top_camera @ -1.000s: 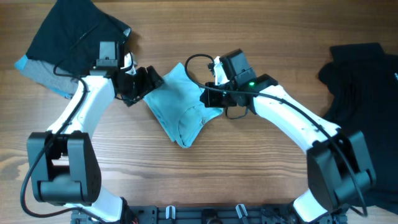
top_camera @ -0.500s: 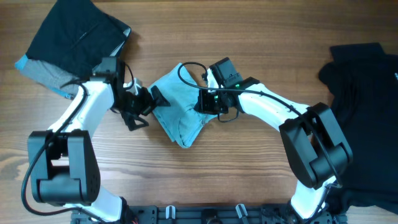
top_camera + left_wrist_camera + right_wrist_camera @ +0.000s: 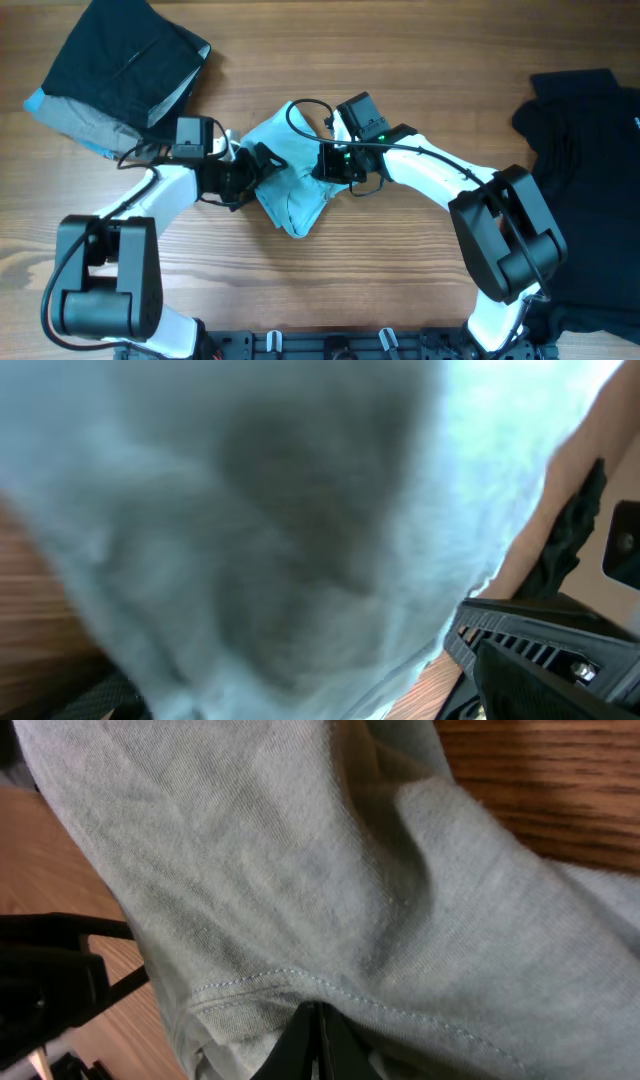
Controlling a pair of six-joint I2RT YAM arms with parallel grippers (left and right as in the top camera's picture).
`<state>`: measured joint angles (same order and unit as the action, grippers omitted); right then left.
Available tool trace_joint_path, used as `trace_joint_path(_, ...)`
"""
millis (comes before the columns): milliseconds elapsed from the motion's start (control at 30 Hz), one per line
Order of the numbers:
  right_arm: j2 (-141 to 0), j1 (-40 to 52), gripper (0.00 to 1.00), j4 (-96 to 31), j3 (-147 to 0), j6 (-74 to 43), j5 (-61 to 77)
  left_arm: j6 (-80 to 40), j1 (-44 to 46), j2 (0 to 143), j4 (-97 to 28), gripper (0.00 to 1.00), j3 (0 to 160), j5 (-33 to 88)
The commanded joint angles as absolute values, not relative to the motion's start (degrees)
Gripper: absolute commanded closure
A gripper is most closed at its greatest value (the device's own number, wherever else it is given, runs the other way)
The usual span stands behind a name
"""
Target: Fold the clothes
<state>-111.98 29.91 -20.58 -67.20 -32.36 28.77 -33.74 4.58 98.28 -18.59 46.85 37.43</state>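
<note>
A pale blue shirt (image 3: 292, 190) lies crumpled at the centre of the frame on the wooden bench (image 3: 400, 290), with a heap of dark and grey clothes (image 3: 115, 65) at the upper left and black clothes (image 3: 585, 150) at the right edge. The left fingers (image 3: 260, 160) are spread wide at the shirt's left edge and hold nothing, and the left wrist view is filled with blurred fabric close to the lens. The right fingers (image 3: 306, 1042) are pressed together on the shirt's stitched hem at its right side.
</note>
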Motion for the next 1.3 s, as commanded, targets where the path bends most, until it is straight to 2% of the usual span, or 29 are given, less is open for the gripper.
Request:
trace_joint_path(0,-112.9,30.0,0.95,-20.3,-67.4,-33.0,30.1,-34.2,6.9,103.3,-18.1,0.0,44.1,31.9)
trace_joint_path(300,-112.9,30.0,0.96,-20.8,-67.4,-33.0,30.1,-36.2,7.6,113.2,-2.1,0.01,44.1,31.9)
trace_joint_path(333,-112.9,30.0,0.96,-21.1,-67.4,-33.0,30.1,-36.6,7.7,113.8,-1.0,0.03,44.1,31.9)
trace_joint_path(367,-112.9,30.0,0.96,-21.3,-67.4,-33.0,30.1,-36.8,7.7,114.0,-0.1,0.11,44.1,31.9)
trace_joint_path(467,-112.9,30.0,0.96,-22.0,-67.4,-33.0,30.1,-36.7,7.7,114.0,2.5,0.27,44.1,31.9)
trace_joint_path(533,-112.9,30.0,0.96,-22.1,-67.4,-33.0,30.1,-36.7,7.7,114.0,4.3,0.31,44.1,31.9)
trace_joint_path(600,-112.9,30.0,0.96,-22.1,-67.4,-33.0,30.1,-35.4,7.9,114.0,5.0,0.25,44.1,32.8)
trace_joint_path(667,-112.9,30.0,0.96,-22.5,-67.4,-33.0,30.1,-29.8,7.8,114.0,4.1,0.09,44.1,34.9)
trace_joint_path(767,-112.9,30.0,0.96,-23.6,-67.4,-33.0,29.8,-27.0,7.6,114.0,2.8,0.01,44.1,35.4)
trace_joint_path(1033,-112.9,30.0,0.96,-25.0,-67.4,-37.6,28.3,-25.4,8.0,114.1,4.7,0.01,44.2,36.2)
trace_joint_path(1233,-112.9,30.0,0.96,-25.2,-67.4,-37.6,28.3,-27.6,12.0,114.1,7.0,0.25,44.3,31.1)
trace_joint_path(1267,-112.9,30.0,0.96,-25.2,-67.4,-37.6,28.3,-27.7,12.5,114.1,7.2,0.34,44.3,30.7)
